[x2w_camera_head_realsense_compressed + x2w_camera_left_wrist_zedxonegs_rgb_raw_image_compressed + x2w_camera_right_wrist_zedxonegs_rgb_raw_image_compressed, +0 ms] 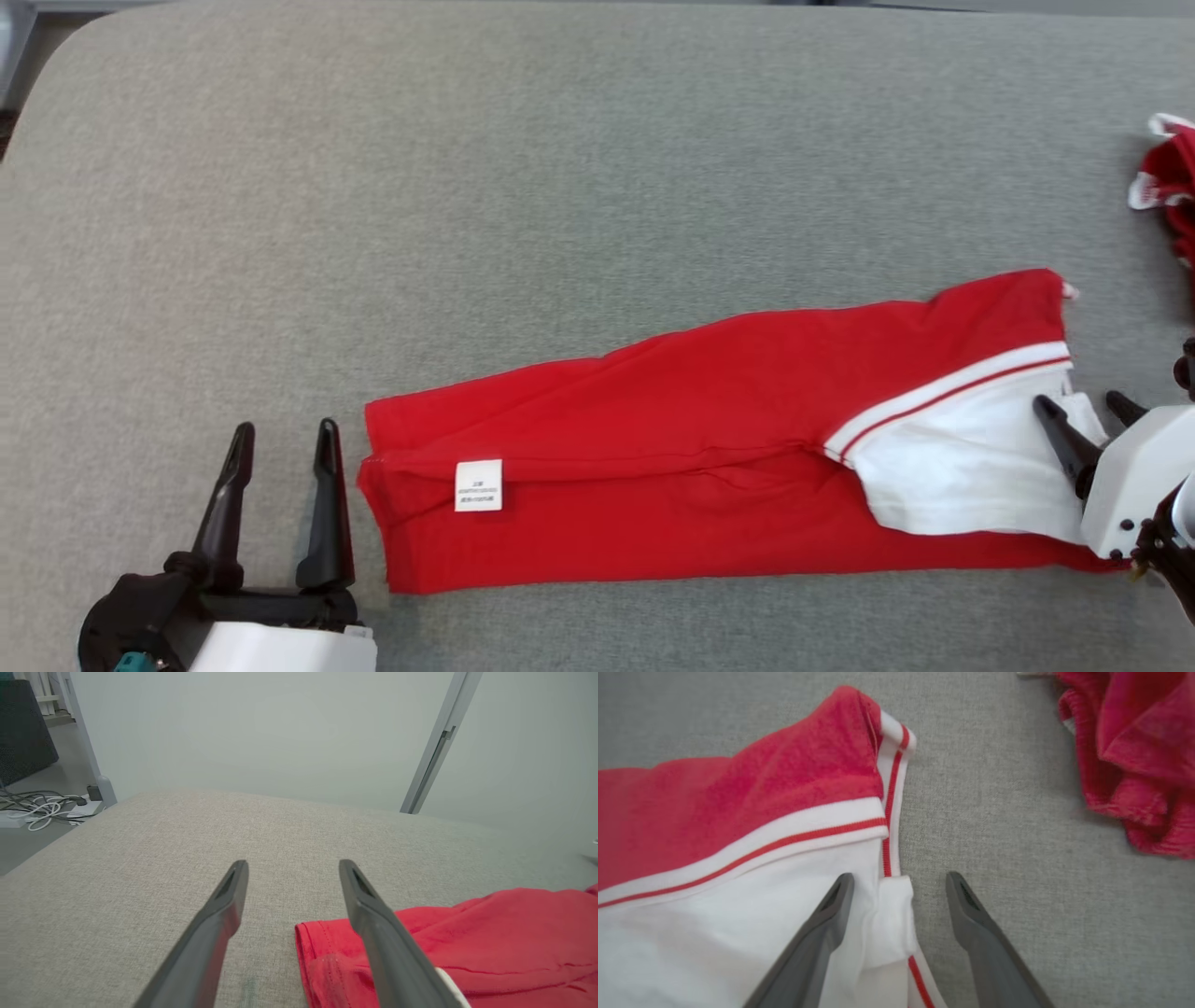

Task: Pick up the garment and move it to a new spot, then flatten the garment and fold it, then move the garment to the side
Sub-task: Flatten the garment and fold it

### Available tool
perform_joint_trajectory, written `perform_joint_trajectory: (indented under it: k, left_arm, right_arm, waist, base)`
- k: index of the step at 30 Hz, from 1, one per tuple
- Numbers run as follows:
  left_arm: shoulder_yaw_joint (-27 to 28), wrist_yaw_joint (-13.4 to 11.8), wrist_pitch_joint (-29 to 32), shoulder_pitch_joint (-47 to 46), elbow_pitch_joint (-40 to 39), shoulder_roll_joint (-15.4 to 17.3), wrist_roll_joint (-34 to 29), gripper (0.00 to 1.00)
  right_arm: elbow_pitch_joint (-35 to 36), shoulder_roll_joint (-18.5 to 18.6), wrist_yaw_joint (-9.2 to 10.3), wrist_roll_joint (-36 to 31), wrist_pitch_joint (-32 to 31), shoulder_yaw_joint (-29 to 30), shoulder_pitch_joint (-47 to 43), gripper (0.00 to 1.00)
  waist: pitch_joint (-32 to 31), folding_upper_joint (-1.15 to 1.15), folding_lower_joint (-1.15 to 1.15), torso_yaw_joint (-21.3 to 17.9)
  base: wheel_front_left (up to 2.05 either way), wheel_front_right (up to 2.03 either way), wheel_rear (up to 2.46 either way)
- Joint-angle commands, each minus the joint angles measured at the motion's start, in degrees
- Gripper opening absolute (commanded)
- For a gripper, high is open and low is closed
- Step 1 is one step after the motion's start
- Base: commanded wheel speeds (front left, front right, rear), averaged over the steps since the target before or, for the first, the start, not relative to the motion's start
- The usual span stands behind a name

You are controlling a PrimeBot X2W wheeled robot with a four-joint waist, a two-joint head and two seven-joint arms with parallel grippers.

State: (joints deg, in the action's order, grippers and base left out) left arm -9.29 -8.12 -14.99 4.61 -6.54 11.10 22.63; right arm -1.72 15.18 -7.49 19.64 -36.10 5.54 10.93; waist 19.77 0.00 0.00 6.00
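Red garment (pixel 672 448) lies as one long folded strip on the desk (pixel 467 187), long axis running btw the two end effectors. Left end effector (pixel 285 429) is just off the hem end, fingers spread, holding nothing. Right end effector (pixel 1083 401) is over the white end, also spread & empty, so it's nearer imo. Count: 1 strip, 1 other red pile (pixel 1172 182) out past the right one.

Left gripper (pixel 286 427), right gripper (pixel 1076 399): jaws wide
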Motion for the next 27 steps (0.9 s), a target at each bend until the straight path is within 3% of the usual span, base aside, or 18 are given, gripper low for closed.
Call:
perform_joint_trajectory:
  k: [1,6,7,8,9,14,17,27]
  left_arm:
    - [1.5,2.0,-0.2,-0.7,0.8,-1.6,-1.6,1.0]
    - [5.3,6.9,-0.2,-0.6,2.6,-5.0,-5.4,1.0]
    - [5.9,7.7,-0.2,-0.5,3.0,-5.5,-6.0,1.0]
    - [6.5,8.4,-0.2,-0.4,3.4,-6.0,-6.5,1.0]
    - [7.0,9.0,-0.2,-0.3,3.7,-6.4,-6.9,1.0]
    - [8.6,11.0,-0.2,0.7,4.9,-7.4,-7.8,1.0]
    - [9.3,11.7,-0.2,1.5,5.6,-7.8,-8.3,1.0]
    - [10.5,11.8,-0.2,6.7,7.2,-8.1,-8.8,1.0]
  right_arm:
    - [-1.5,0.8,-0.01,0.9,-2.2,-0.5,0.8,1.0]
    - [-4.4,0.2,-0.17,6.6,-7.6,-4.0,0.3,1.0]
    - [-4.7,0.3,-0.21,7.8,-8.4,-4.7,0.3,0.91]
    - [-4.6,0.4,-0.21,8.8,-8.2,-5.3,0.6,0.41]
    - [-4.8,0.3,-0.21,9.8,-7.5,-5.3,1.1,0.0]
    - [-6.6,-0.1,-0.06,11.2,-1.9,-0.3,4.6,0.0]
    - [-8.9,-0.4,-0.01,12.7,-2.5,2.5,6.0,0.0]
    - [-3.9,4.8,-0.01,15.2,-2.8,12.7,4.6,0.0]
  waist:
    - [1.2,0.0,0.0,1.9]
    - [0.6,0.0,0.0,3.1]
    - [0.4,0.0,0.0,3.2]
    - [0.1,0.0,0.0,3.3]
    - [-0.2,0.0,0.0,3.4]
    - [-1.8,0.0,0.0,2.9]
    - [-3.9,0.0,0.0,2.3]
    - [-11.4,0.0,0.0,0.5]
  base:
    - [0.0,0.0,0.0]
    - [0.0,0.0,0.0]
    - [0.0,0.0,0.0]
    - [0.0,0.0,0.0]
    - [0.0,0.0,0.0]
    - [0.0,0.0,0.0]
    - [0.0,0.0,0.0]
    - [0.0,0.0,0.0]
